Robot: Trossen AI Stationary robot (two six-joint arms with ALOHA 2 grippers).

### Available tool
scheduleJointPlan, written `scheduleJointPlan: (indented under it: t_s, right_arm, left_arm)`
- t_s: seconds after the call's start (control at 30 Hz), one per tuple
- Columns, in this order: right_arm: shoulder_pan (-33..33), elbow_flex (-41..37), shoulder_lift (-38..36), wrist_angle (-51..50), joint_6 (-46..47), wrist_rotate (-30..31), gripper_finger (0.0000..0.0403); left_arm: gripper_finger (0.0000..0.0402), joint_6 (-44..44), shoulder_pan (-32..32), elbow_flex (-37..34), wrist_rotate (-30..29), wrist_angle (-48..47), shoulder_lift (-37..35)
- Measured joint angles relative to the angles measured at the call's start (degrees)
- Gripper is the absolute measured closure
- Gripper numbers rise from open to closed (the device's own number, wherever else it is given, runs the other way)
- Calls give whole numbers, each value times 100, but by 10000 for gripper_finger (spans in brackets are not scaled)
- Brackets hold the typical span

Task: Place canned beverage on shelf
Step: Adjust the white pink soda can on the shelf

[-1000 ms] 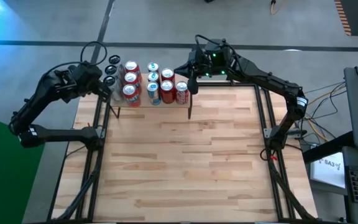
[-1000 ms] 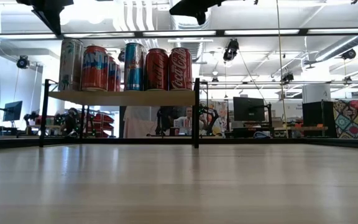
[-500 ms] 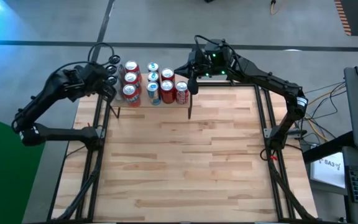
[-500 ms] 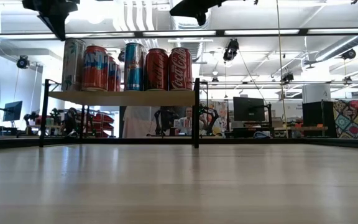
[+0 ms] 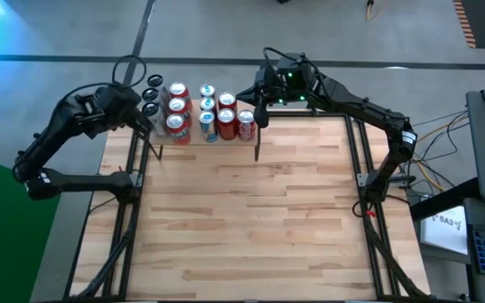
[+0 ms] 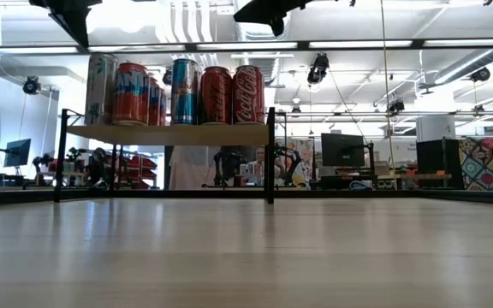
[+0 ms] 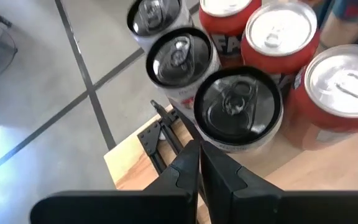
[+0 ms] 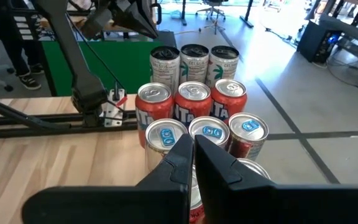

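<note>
The shelf (image 5: 255, 126) is set at the far edge of the table (image 5: 251, 219), toward its left corner. Twelve cans (image 5: 199, 112) are stood upright on the shelf in a close block, touching or nearly touching. In the low view the shelf (image 6: 174, 134) is seen as a raised light board on black uprights, with the cans (image 6: 216, 94) in a row along its top.

The silver cans (image 7: 238, 109) are grouped at the left end of the shelf, the red ones (image 7: 347, 93) next to them, then blue-topped ones (image 8: 209, 134), and more red ones at the right end.

The left gripper (image 5: 146, 118) is held just above the left end of the shelf, beside the silver cans. In the left wrist view its fingers (image 7: 188, 165) are seen pressed together, with nothing between them, just short of the nearest silver can.

The right gripper (image 5: 259, 108) is held above the right end of the shelf. In the right wrist view its fingers (image 8: 185, 152) are likewise pressed together and empty, above the block of cans.
</note>
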Motion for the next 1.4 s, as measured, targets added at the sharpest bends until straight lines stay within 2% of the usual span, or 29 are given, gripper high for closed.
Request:
scheduleJointPlan:
  t_s: [0.13, 0.27, 0.33, 0.7, 1.23, 1.4]
  right_arm:
    - [0, 1, 0, 0, 51, 0, 394]
    - [0, 1, 0, -2, 51, 0, 394]
    - [0, 0, 0, -2, 51, 0, 394]
    - [0, 1, 0, -12, 31, 0, 394]
    - [0, 1, 0, -177, -20, 0, 394]
    - [0, 1, 0, -180, -21, 0, 394]
  left_arm:
    - [402, 131, 1, 144, 69, 108, -4]
    - [402, 433, 2, 152, 788, 241, 58]
    - [402, 561, -2, 152, 967, 364, 133]
    - [402, 715, 2, 148, 856, 568, 528]
    - [402, 761, 2, 149, 835, 703, 576]
    - [402, 655, 2, 148, 538, 702, 601]
